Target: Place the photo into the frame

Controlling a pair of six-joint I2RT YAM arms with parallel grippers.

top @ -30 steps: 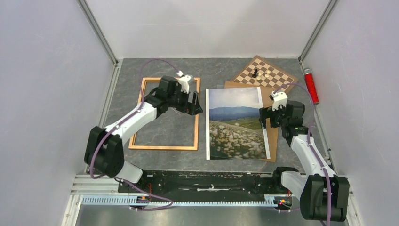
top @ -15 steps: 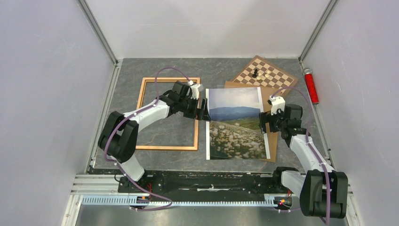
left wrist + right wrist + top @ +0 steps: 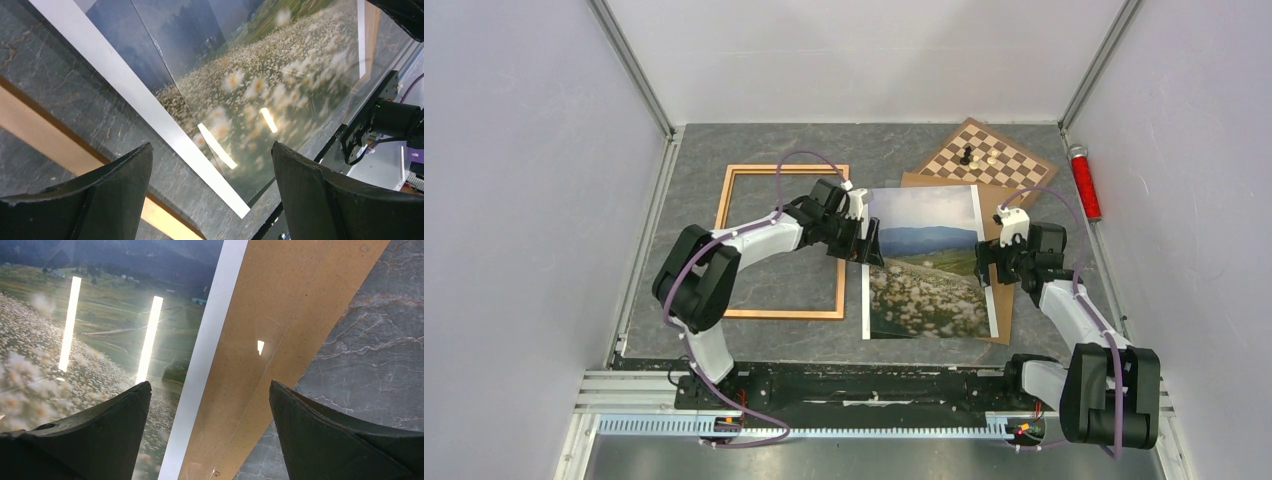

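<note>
Photo (image 3: pixel 929 268) lies flat, picture side up, on a brown backing board (image 3: pixel 1005 305), right of table centre; not in the frame yet. Frame (image 3: pixel 723 240) lies flat at photo's 9 o'clock, just beside it, its opening bare down to the grey tabletop (image 3: pixel 684 180).

Left gripper (image 3: pixel 868 250) hovers over photo's left edge, jaws wide apart, nothing held; wrist view shows white border and a strip of tabletop between the fingers. Right gripper (image 3: pixel 985 264) is at photo's 3 o'clock edge, jaws also spread wide and empty, straddling white border and board.

Reading: arms set at opposite long edges for a two-sided pickup, since a flat sheet offers no easy single grab. Print is glossy with lamp streaks; whether a clear pane covers it, cannot tell.

Chessboard (image 3: pixel 999 160) with a few pieces (image 3: pixel 967 155) is at photo's 1 o'clock, touching or under the backing board, unclear which. Red cylinder (image 3: pixel 1084 182) is at 2 o'clock by the right wall, well apart.

In the way: left arm (image 3: pixel 754 238) crosses above the frame's opening and right rail, so it likely must clear out first. Thin edge flush on the board looks hard to get under.
</note>
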